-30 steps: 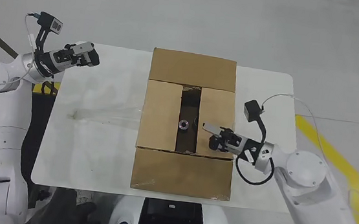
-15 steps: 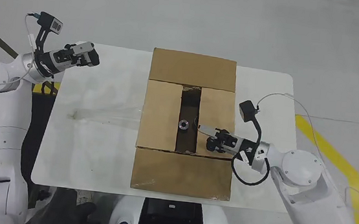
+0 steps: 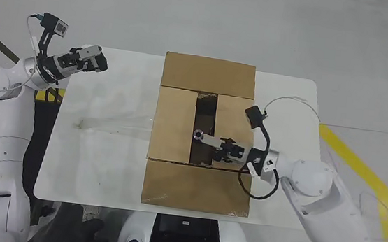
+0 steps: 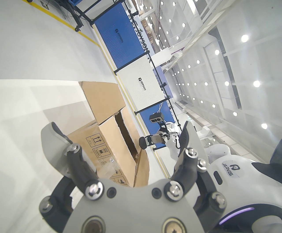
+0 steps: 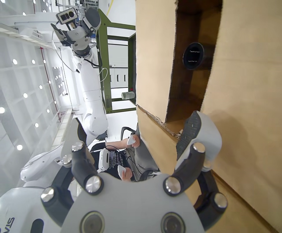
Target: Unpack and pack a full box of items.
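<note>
Nothing between spread right fingers.

White table, rectangular with rounded corners. Brown cardboard box standing directly on it, right of centre, dark gap between the top flaps. Clear plastic wrap lying flat on the surface, reaching the box's left side.

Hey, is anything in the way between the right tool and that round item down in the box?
Nothing covers the round item, but the flaps leave only a narrow slot, and one finger of the open right tool sits over a flap edge.
</note>
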Robot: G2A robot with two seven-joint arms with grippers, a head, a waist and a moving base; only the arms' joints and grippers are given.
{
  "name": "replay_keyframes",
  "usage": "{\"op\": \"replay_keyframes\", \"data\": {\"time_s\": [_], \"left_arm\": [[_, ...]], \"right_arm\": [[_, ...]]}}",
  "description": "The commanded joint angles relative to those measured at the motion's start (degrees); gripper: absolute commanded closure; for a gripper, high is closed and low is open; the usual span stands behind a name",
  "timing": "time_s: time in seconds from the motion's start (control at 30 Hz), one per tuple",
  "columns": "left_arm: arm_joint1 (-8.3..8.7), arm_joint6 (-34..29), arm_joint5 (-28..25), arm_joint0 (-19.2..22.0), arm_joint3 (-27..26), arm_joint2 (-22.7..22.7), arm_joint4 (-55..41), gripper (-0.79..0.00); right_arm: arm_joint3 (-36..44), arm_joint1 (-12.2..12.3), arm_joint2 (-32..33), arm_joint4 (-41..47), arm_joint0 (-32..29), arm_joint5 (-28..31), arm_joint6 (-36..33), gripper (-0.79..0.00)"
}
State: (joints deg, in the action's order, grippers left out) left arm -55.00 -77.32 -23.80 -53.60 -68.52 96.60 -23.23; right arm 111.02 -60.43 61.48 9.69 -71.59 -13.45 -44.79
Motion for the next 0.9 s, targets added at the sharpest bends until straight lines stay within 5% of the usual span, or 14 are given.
{"op": "replay_keyframes", "data": {"time_s": [0.0, 0.33, 0.87], "left_arm": [[0.0, 0.0, 0.0, 0.0, 0.0, 0.0, 0.0, -0.785], [0.0, 0.0, 0.0, 0.0, 0.0, 0.0, 0.0, -0.785], [0.0, 0.0, 0.0, 0.0, 0.0, 0.0, 0.0, -0.785]], "right_arm": [[-1.6, -0.45, -1.88, 0.26, 1.73, 0.33, 0.28, -0.785], [-8.19, -3.09, -10.48, 2.06, 8.49, 1.37, 1.82, -0.785], [-14.72, -5.77, -15.32, 7.6, 12.24, 4.87, 1.03, -0.785]]}}
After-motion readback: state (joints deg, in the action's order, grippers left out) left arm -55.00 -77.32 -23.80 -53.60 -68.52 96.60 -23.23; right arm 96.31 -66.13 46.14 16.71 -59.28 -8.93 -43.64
